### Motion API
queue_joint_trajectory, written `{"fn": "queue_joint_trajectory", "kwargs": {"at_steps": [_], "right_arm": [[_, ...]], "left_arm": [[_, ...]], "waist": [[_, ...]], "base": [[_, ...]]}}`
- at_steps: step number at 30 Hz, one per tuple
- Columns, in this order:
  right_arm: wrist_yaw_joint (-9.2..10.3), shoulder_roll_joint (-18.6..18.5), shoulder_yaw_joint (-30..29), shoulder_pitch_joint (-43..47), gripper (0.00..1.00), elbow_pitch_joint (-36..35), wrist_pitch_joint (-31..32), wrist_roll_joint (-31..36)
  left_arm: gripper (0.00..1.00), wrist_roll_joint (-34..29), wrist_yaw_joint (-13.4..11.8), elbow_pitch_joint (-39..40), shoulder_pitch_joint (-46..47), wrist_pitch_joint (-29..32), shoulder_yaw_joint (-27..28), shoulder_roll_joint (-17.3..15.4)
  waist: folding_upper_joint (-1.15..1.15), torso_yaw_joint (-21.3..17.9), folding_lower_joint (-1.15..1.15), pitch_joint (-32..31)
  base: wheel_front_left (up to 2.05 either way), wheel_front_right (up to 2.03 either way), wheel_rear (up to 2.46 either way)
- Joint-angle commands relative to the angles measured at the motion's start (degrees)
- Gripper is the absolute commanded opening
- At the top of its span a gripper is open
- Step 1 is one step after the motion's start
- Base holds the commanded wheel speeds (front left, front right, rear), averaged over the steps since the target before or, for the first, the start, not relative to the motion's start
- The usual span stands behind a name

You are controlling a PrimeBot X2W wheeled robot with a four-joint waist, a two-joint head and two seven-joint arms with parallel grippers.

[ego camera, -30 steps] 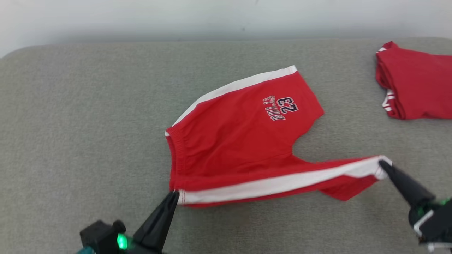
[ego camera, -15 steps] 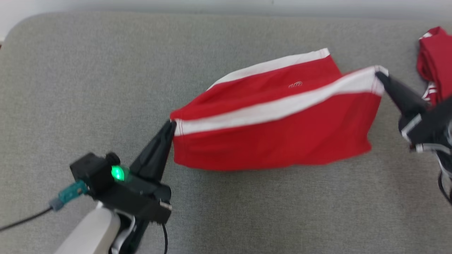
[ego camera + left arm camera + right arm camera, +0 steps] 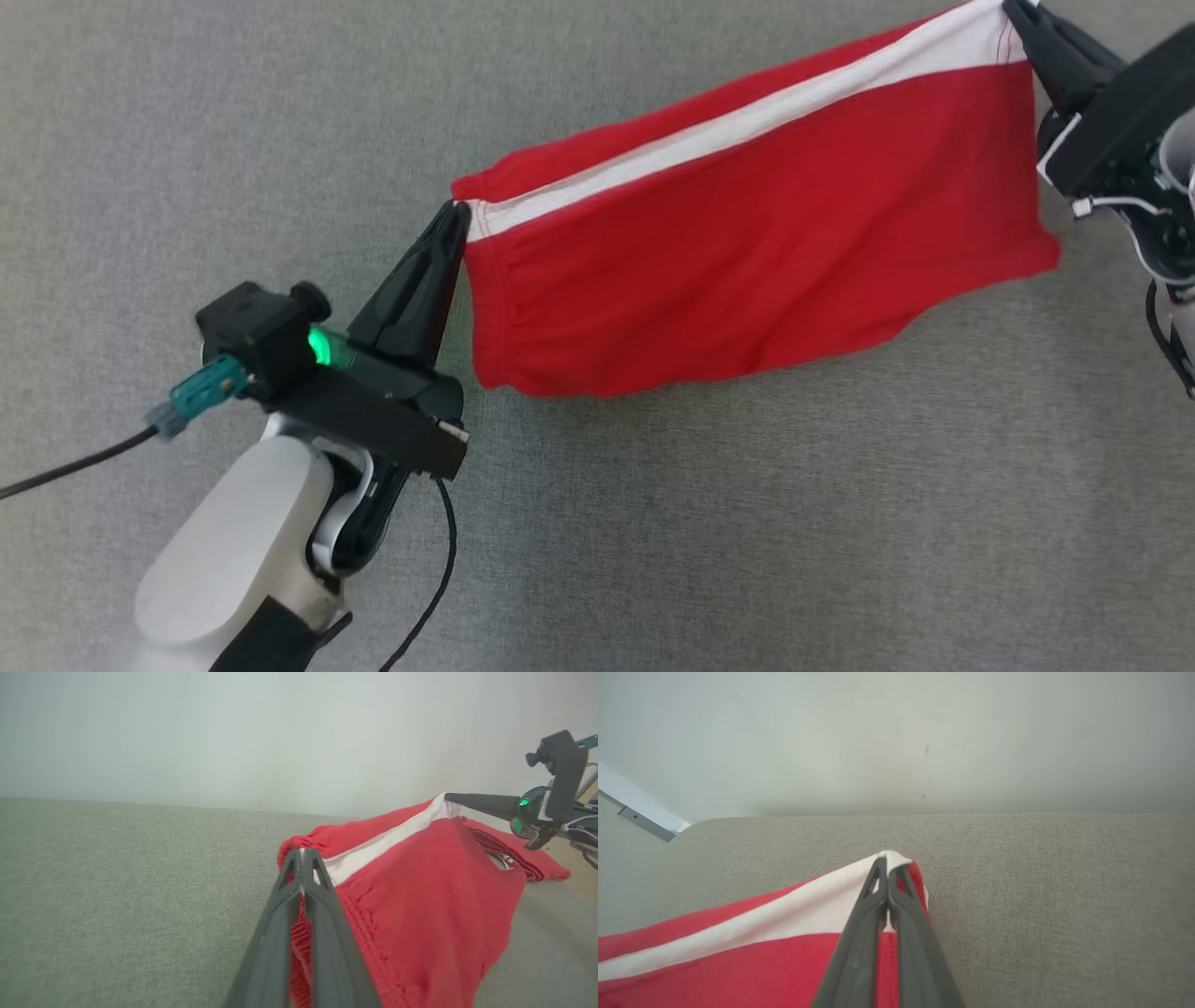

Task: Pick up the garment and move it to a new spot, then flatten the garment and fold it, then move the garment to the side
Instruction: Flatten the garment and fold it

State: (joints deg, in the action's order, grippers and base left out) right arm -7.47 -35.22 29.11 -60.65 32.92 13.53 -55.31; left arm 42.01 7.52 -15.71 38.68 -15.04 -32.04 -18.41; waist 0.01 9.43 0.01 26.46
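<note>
The garment [image 3: 747, 233] is a pair of red shorts with a white side stripe, held up off the grey surface and hanging between my two grippers. My left gripper [image 3: 456, 213] is shut on its waistband corner, and the left wrist view shows red cloth [image 3: 420, 914] pinched between the closed fingers at the left gripper [image 3: 302, 855]. At the top right my right gripper [image 3: 1013, 9] is shut on the white-striped leg hem. The right wrist view has the right gripper [image 3: 887, 861] clamped on the white stripe [image 3: 798, 914]. The right gripper [image 3: 449, 797] also appears in the left wrist view.
Grey fabric surface [image 3: 747, 541] lies under and around the garment. A second red garment [image 3: 542, 868] lies flat behind the held one in the left wrist view. A pale wall [image 3: 896, 742] rises behind the surface. A black cable [image 3: 65, 471] trails from my left wrist.
Both grippers have lifted the garment off the surface and carried the held edge over, so the printed side is folded under. The head camera has tilted down, shifting the whole picture.
</note>
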Motion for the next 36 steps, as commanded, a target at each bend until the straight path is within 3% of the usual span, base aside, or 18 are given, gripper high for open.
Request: {"fn": "queue_joint_trajectory", "kwargs": {"at_steps": [1, 8, 9, 10, 11, 12, 13, 16, 23, 30, 36], "right_arm": [[0.01, 0.52, 0.77, -1.29, 0.00, 1.36, -0.56, 1.07], [0.01, 2.03, 4.05, -4.38, 0.00, 5.89, -2.10, 1.62], [0.01, 1.92, 4.56, -4.65, 0.38, 6.33, -2.57, 1.80], [0.01, 1.86, 5.02, -4.94, 0.97, 6.60, -3.22, 1.93], [0.01, 1.89, 5.40, -5.01, 1.00, 6.95, -3.61, 1.54], [0.01, 1.84, 5.83, -4.96, 1.00, 7.11, -4.04, 1.16], [0.01, 1.66, 6.22, -4.82, 1.00, 7.21, -4.66, 1.02], [0.01, 0.81, 7.50, -3.47, 1.00, 7.46, -6.10, -0.02], [0.01, -1.69, 9.75, 1.01, 1.00, 7.81, -8.73, -2.33], [0.01, -3.04, 10.86, 6.92, 1.00, 10.54, -9.16, -4.25], [0.01, -1.32, 10.80, 9.77, 1.00, 13.43, -9.29, -5.27]], "left_arm": [[0.00, -0.32, -0.09, -0.69, 0.91, -0.17, -0.04, 0.54], [0.00, -1.04, -0.09, -3.18, 2.81, -0.17, -0.55, 1.47], [0.00, -1.15, -0.09, -3.62, 2.77, -0.17, -0.34, 1.55], [0.00, -2.09, -0.09, -4.01, 2.91, -0.17, -0.12, 1.37], [0.31, -2.78, -0.09, -4.12, 2.93, -0.17, 0.14, 1.49], [0.92, -3.24, -0.09, -4.12, 2.58, -0.17, 0.78, 1.73], [1.00, -4.15, -0.09, -4.40, 1.89, -0.17, 1.33, 1.82], [1.00, -7.27, -0.09, -4.83, 0.22, -0.17, 3.01, 2.11], [1.00, -15.11, -0.56, -1.25, -6.10, -0.16, 12.93, 4.62], [1.00, -22.63, -3.50, 5.90, -14.12, -0.16, 22.03, 7.60], [1.00, -27.82, -5.65, 11.03, -20.02, -0.16, 27.90, 9.31]], "waist": [[-0.01, 0.94, -0.01, 1.59], [-0.01, 0.80, -0.01, 2.37], [-0.01, 0.70, -0.01, 2.34], [-0.01, 0.56, -0.01, 2.21], [-0.01, 0.46, -0.01, 1.97], [-0.01, 0.38, -0.01, 1.64], [-0.01, 0.29, -0.01, 1.20], [-0.01, 0.12, -0.01, -0.44], [-0.01, -0.05, -0.01, -4.61], [-0.01, 0.69, -0.01, -7.82], [-0.01, 1.65, -0.01, -8.72]], "base": [[0.00, 0.00, 0.00], [0.00, 0.00, 0.00], [0.00, 0.00, 0.00], [0.00, 0.00, 0.00], [0.00, 0.00, 0.00], [0.00, 0.00, 0.00], [0.00, 0.00, 0.00], [0.00, 0.00, 0.00], [0.00, 0.00, 0.00], [0.00, 0.00, 0.00], [0.00, 0.00, 0.00]]}}
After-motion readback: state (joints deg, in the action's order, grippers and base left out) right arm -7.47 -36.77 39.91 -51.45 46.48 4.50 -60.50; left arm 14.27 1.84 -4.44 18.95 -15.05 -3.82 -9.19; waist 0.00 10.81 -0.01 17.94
